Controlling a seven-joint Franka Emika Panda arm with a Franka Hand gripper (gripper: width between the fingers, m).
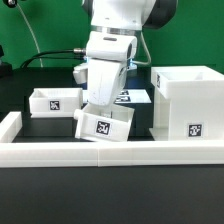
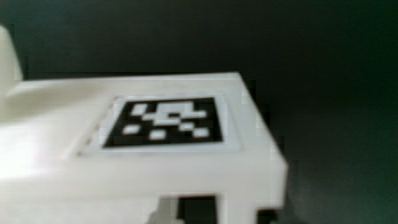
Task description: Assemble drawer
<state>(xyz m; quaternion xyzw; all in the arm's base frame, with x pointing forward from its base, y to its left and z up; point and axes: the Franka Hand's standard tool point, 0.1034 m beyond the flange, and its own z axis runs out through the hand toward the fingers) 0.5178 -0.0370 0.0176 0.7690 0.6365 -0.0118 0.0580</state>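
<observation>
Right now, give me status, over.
End effector clamped on tilted tray. Second tray and housing stand apart, either side. Low wall close beneath tray.

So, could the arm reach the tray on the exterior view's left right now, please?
Probably yes: that tray stands open-topped with nothing above it, though the claw seems busy with the tilted tray.

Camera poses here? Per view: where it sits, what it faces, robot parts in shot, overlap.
Exterior view: off the arm, beyond the low wall, slightly above it, facing the tilted tray, flat tray, housing; arm, gripper show.
Wrist view: on the wrist, close on a blurred tagged white part; gripper not discernible.
Shared: likely the tilted tray, but different tags on it.
</observation>
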